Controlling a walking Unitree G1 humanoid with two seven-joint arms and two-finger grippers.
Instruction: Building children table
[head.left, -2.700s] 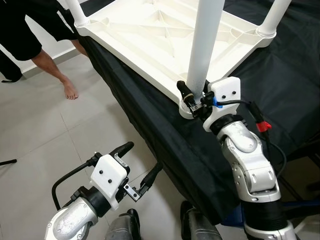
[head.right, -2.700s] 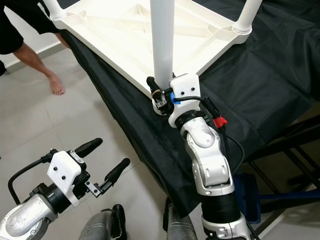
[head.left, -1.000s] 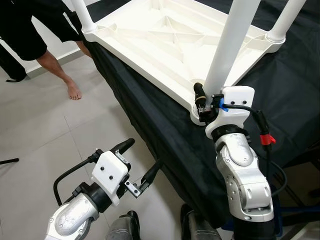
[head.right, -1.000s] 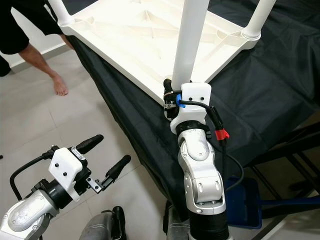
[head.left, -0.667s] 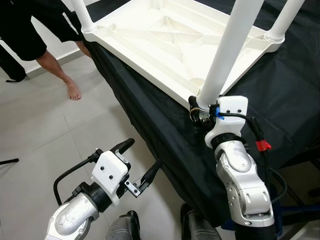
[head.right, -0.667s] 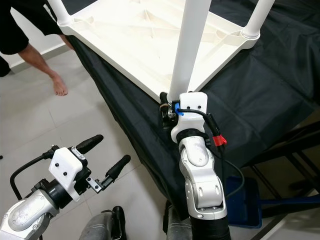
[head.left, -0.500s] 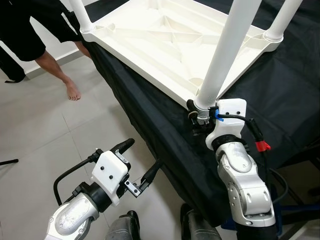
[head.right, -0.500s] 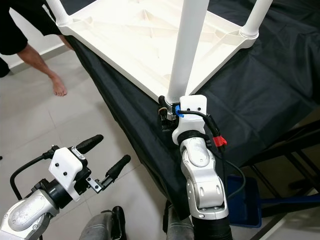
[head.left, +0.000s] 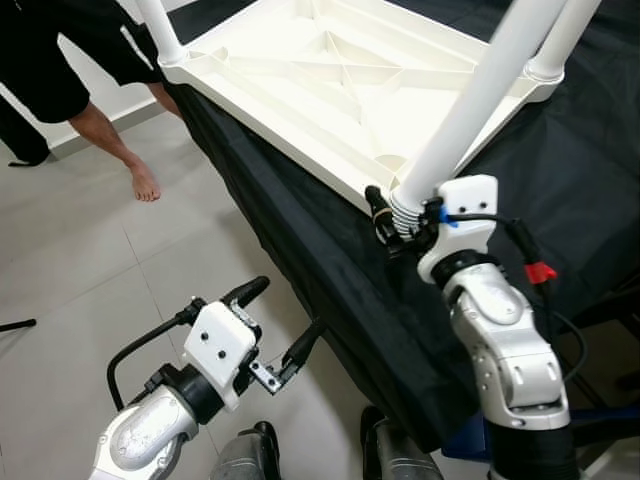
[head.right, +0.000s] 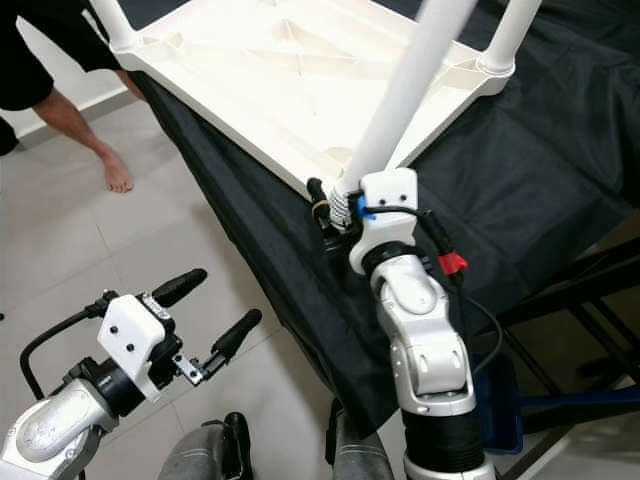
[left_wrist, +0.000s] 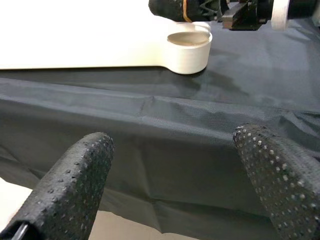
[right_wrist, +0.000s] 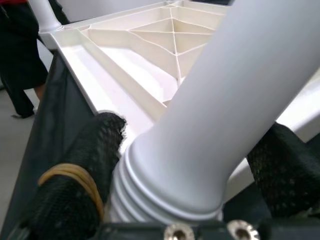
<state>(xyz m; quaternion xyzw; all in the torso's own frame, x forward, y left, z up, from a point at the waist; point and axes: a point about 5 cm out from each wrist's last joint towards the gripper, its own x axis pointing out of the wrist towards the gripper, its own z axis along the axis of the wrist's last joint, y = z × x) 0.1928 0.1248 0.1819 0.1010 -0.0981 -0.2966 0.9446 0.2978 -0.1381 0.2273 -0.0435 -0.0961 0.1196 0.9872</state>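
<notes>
Two grippers show: nearest, the left gripper (head.left: 275, 330) hangs spread and empty over the floor (head.left: 80, 270). Beyond, the right gripper (head.left: 400, 225) stands open around a tilted white leg (head.left: 470, 110) at its threaded end, just above the upturned tabletop's (head.left: 320, 80) empty corner socket (left_wrist: 189, 50) on the black-draped table (head.left: 320, 260).

My right jaws (head.left: 397, 222) stand open around something, arm raised and bent; my left jaws (head.left: 278, 325) hang low, fingers spread wide.

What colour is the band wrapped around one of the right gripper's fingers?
Yellow-orange; the band shows best in the right wrist view.
</notes>
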